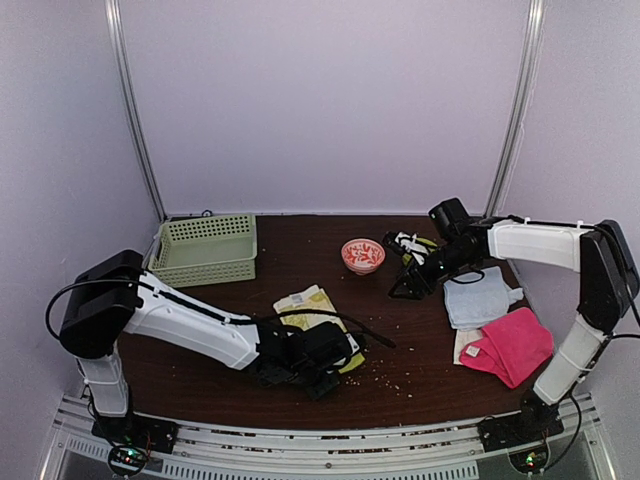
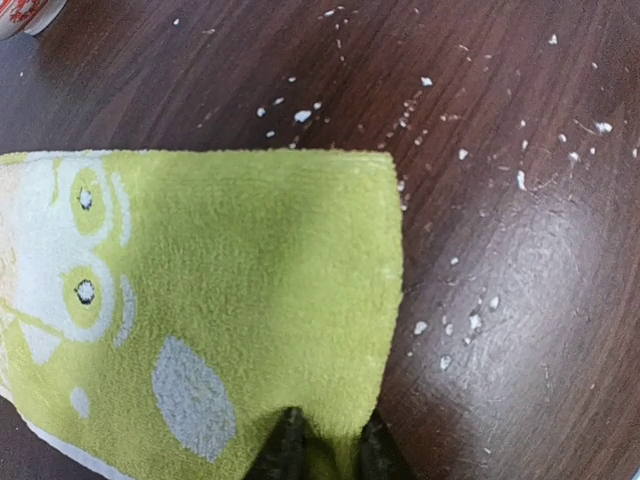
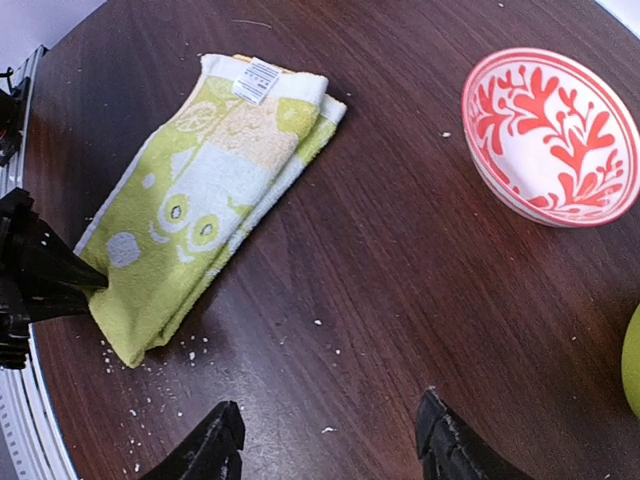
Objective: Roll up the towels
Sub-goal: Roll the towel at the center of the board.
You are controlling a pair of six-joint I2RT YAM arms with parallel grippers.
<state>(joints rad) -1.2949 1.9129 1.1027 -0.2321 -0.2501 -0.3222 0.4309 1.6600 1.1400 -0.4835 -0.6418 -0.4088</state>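
The left gripper (image 2: pixel 330 455) closes on the near end of the yellow towel (image 2: pixel 250 280), which lies folded flat on the table (image 3: pixel 380 280) and stretches off to the left of the fingers (image 2: pixel 288 450). The 2 dark tips stand close together with a ridge of green pile between them, so they appear to pinch the hem rather than merely rest on it. White crumbs (image 2: pixel 445 330) dot the wood just to the right of that grip. The step in hand looks like the start of the first roll. To do it well, the pinch should catch every folded layer at the end, not only the top one. The lift should be slight, and the end should turn over away from the fingers in a straight line, so the roll stays tight and square to the long edges. The right gripper (image 3: pixel 330 455) hangs above bare wood with its fingers spread wide and nothing between them. The yellow towel sits ahead and to the left of those tips, well apart, its white label (image 3: pixel 258 78) at the far end. A red-patterned bowl (image 3: pixel 555 135) sits ahead and to the right. That free gripper could pin the labelled end if the cloth begins to slide. Behind the right fingers, toward that arm's base, 3 more towels wait unrolled: the blue towel (image 1: pixel 478 300), the pink towel (image 1: pixel 512 345) and the cream towel (image 1: pixel 466 345) partly under the pink.
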